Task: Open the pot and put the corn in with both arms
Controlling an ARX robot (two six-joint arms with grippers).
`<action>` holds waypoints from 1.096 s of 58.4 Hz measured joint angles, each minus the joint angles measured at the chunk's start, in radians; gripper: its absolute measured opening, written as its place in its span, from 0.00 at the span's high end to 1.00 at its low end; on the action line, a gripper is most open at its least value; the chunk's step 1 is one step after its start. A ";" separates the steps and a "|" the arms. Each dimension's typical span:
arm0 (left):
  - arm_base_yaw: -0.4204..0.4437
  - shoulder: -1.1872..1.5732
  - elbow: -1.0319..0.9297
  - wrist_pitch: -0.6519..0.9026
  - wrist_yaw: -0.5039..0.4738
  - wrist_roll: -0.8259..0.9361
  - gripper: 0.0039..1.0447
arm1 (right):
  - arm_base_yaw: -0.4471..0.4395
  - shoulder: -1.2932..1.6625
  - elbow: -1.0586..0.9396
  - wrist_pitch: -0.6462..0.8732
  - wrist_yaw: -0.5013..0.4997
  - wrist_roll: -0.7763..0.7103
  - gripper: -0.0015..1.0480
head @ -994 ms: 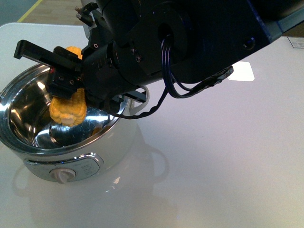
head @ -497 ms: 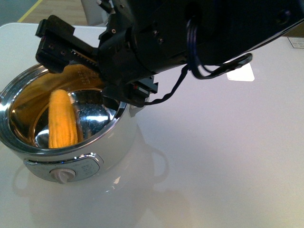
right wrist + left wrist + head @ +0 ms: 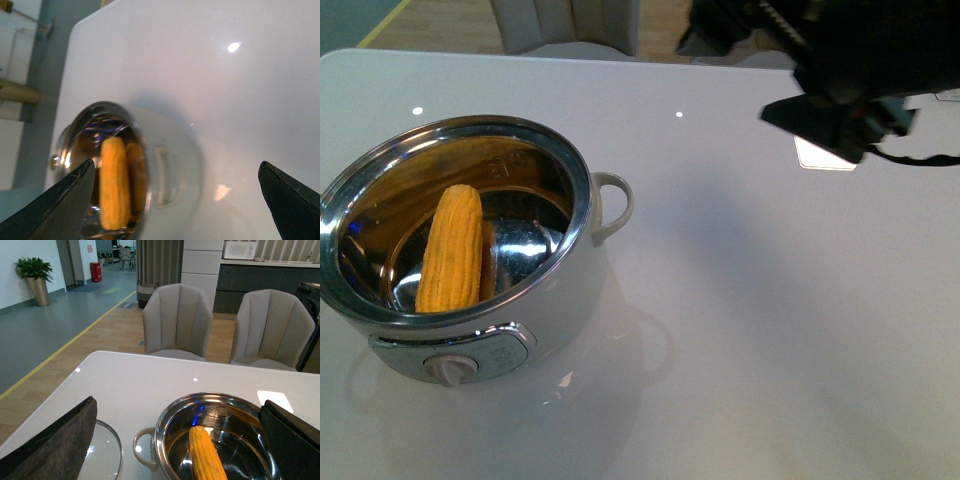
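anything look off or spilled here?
Nothing stands out. The yellow corn cob lies inside the upright white steel-lined pot, leaning against its wall. The glossy white table shows no spills.

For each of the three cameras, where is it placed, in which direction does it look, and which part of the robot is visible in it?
Front view: on the body, looking down at the table, the pot and the corn; the right arm shows top right.
Left wrist view: above the pot, facing the chairs; the left gripper frames it, open.
Right wrist view: high up, looking down at the pot; the right gripper is open.
All three share the pot and corn.
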 joint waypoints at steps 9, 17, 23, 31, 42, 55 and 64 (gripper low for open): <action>0.000 0.000 0.000 0.000 0.000 0.000 0.06 | -0.042 -0.182 -0.111 -0.039 0.104 -0.119 0.08; 0.000 0.000 0.000 0.000 0.000 0.000 0.06 | -0.073 -0.375 -0.209 -0.097 0.191 -0.208 0.08; 0.000 0.000 0.000 0.000 0.000 0.000 0.06 | -0.105 -0.549 -0.282 -0.197 0.234 -0.227 0.08; 0.000 0.000 0.000 0.000 0.000 0.000 0.06 | -0.120 -0.728 -0.336 -0.314 0.287 -0.226 0.08; 0.000 0.000 0.000 0.000 0.000 0.000 0.06 | -0.100 -0.954 -0.385 -0.496 0.401 -0.190 0.08; 0.000 0.000 0.000 0.000 0.000 0.000 0.06 | -0.101 -1.094 -0.511 -0.320 0.405 -0.269 0.18; 0.000 0.000 0.000 0.000 -0.001 0.000 0.06 | -0.156 -1.181 -0.655 -0.004 0.343 -0.506 0.41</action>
